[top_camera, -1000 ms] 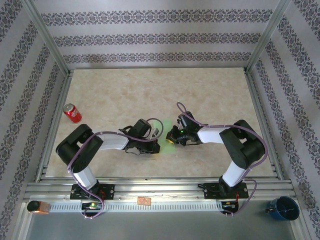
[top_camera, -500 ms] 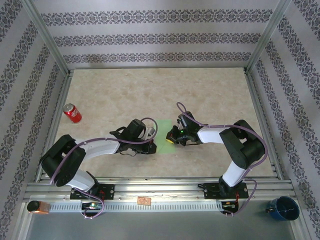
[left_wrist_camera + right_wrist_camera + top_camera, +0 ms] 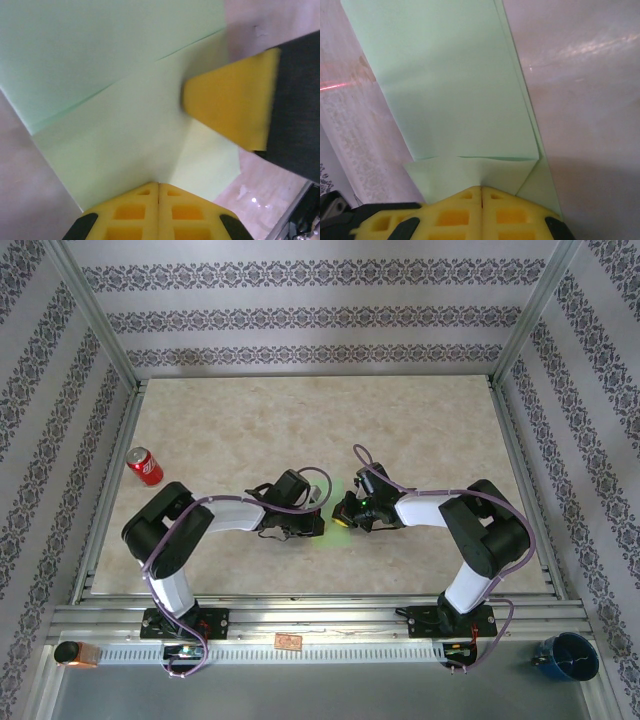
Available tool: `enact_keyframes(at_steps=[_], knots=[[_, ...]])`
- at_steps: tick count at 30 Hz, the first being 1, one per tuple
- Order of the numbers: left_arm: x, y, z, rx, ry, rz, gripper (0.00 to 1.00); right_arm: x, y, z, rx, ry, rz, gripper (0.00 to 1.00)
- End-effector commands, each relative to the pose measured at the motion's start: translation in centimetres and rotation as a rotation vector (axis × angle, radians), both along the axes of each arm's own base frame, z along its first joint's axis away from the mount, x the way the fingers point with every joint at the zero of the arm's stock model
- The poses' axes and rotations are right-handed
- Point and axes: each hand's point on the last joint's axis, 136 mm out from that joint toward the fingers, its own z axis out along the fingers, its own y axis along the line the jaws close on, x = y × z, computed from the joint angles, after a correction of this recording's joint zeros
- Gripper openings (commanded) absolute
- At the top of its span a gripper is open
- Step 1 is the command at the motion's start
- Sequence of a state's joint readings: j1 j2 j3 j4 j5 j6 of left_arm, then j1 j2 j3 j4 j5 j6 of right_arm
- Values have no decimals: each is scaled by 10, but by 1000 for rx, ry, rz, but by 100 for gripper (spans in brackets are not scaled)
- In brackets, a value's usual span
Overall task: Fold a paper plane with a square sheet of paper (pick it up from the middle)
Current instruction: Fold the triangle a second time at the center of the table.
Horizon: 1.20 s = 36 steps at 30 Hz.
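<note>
The light green sheet of paper (image 3: 331, 508) lies flat on the table, folded into overlapping layers, and my two grippers cover most of it. Up close its creased flaps (image 3: 115, 75) and a long folded strip (image 3: 455, 90) show. My left gripper (image 3: 318, 522) is shut, with its yellow tips (image 3: 159, 184) pressed down on a crease. My right gripper (image 3: 343, 513) is shut too, its tips (image 3: 481, 187) resting on a folded flap. One yellow finger (image 3: 230, 100) of the right gripper touches the paper in the left wrist view.
A red soda can (image 3: 144, 466) lies at the table's left edge. A blue mug (image 3: 566, 656) sits off the table at the lower right. Aluminium rails (image 3: 320, 618) run along the near edge, and patterned walls enclose the other sides.
The left arm pulled its gripper back to the left off the paper, then returned onto it. The right arm has stayed put.
</note>
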<state>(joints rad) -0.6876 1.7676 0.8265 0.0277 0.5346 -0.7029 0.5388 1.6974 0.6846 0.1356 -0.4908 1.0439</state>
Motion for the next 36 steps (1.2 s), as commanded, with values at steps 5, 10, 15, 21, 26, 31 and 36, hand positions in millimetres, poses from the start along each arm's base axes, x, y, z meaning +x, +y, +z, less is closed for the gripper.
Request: enact_keyframes(at_steps=[5, 10, 15, 21, 26, 31, 36], knots=[[-25, 31, -37, 91, 65, 34, 0, -4, -6, 0, -30, 0, 10, 3], [-34, 35, -43, 87, 83, 32, 0, 0, 7, 26, 20, -81, 59, 3], [-30, 35, -41, 94, 66, 35, 0, -11, 31, 23, 65, -61, 145, 3], [-27, 33, -36, 99, 56, 25, 0, -12, 8, -19, -32, 8, 89, 2], [-29, 36, -40, 108, 60, 21, 0, 18, -14, -7, -9, -23, 30, 2], [-31, 37, -41, 108, 64, 25, 0, 46, -40, -4, -12, -30, -66, 2], [-30, 36, -36, 98, 53, 19, 0, 57, -37, 24, 27, -99, -68, 3]])
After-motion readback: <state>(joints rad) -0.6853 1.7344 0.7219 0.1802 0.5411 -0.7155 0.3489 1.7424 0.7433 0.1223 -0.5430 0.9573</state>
